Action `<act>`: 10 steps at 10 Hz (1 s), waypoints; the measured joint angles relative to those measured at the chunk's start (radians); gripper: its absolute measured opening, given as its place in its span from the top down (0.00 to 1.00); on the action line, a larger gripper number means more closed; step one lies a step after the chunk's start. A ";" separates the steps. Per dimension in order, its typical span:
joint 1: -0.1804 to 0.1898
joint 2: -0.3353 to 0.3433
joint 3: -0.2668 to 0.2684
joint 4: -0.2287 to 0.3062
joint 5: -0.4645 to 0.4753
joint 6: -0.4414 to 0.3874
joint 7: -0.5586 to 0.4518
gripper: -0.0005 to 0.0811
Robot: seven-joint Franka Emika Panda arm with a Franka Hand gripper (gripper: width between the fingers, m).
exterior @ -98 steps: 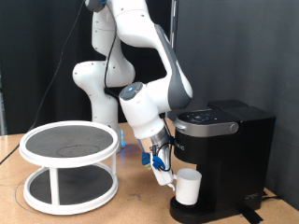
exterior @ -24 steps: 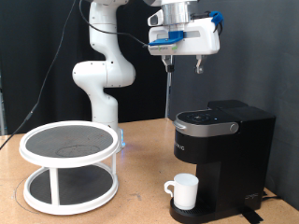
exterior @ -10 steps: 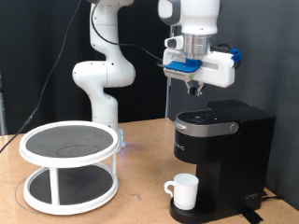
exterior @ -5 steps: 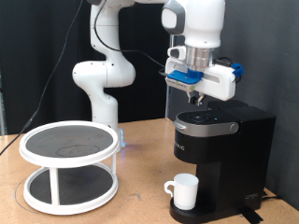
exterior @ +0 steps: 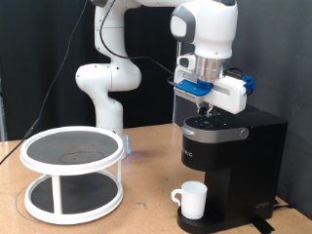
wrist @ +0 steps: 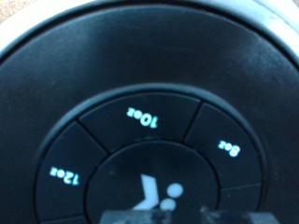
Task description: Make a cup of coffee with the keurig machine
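On the round drip base, nearest the exterior camera, the cup (exterior: 193, 199) is seen upright; above it, the gripper (exterior: 205, 113) is poised at the keurig machine (exterior: 234, 161) control panel (wrist: 149, 154), where 12oz, 10oz and 8oz are lit; finger state cannot be told.

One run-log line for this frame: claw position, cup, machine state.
claw: over keurig machine control panel, holds nothing visible | cup: on drip base | lid: closed | size buttons lit
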 joint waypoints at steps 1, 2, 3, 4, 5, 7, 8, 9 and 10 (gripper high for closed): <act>0.000 0.009 0.000 0.004 -0.002 -0.005 0.005 0.99; 0.001 0.014 0.001 0.007 -0.004 -0.010 0.008 0.99; 0.002 0.020 0.001 0.011 -0.006 -0.015 0.010 0.99; 0.004 0.025 0.001 0.013 -0.008 -0.018 0.010 0.99; 0.005 0.027 0.003 0.013 -0.010 -0.021 0.011 0.99; 0.007 0.034 0.005 0.015 -0.022 -0.038 0.030 0.99; 0.009 0.042 0.006 0.024 -0.026 -0.055 0.047 0.99; 0.010 0.054 0.006 0.041 -0.031 -0.074 0.065 0.99; 0.010 0.065 0.006 0.056 -0.039 -0.088 0.081 0.99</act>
